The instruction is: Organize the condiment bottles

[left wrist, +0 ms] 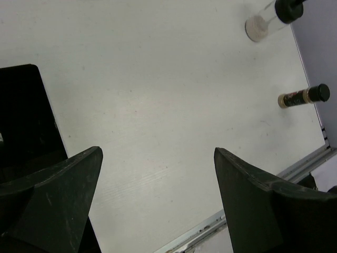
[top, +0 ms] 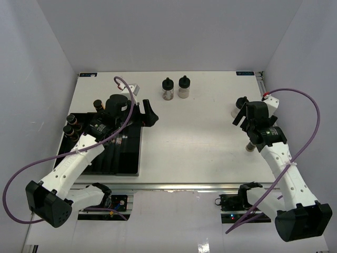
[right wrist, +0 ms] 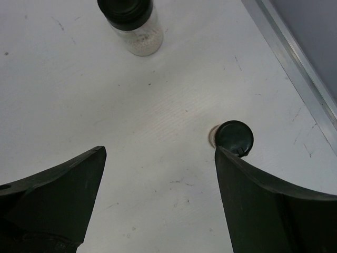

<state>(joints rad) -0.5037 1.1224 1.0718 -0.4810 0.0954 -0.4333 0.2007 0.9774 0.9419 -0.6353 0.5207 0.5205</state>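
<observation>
Two black-capped condiment bottles [top: 167, 89] [top: 184, 87] stand at the back middle of the table. More dark-capped bottles [top: 71, 122] sit along the left side of the black slotted tray [top: 124, 158]. My left gripper [top: 147, 113] [left wrist: 158, 153] hangs open and empty by the tray's far right corner. My right gripper [top: 242, 117] [right wrist: 159, 150] is open and empty over the right side. A wide bottle of pale powder [right wrist: 134, 26] [top: 238, 107] [left wrist: 266, 21] stands ahead of it. A slim bottle [right wrist: 233, 136] [top: 251, 147] [left wrist: 304, 96] stands right at the tip of its right finger.
The table's right metal rail [right wrist: 295, 58] runs close beside the slim bottle. The front rail [left wrist: 210, 224] shows under my left gripper. A small white block with a purple cable [top: 134, 88] sits on my left wrist. Walls close the table on three sides.
</observation>
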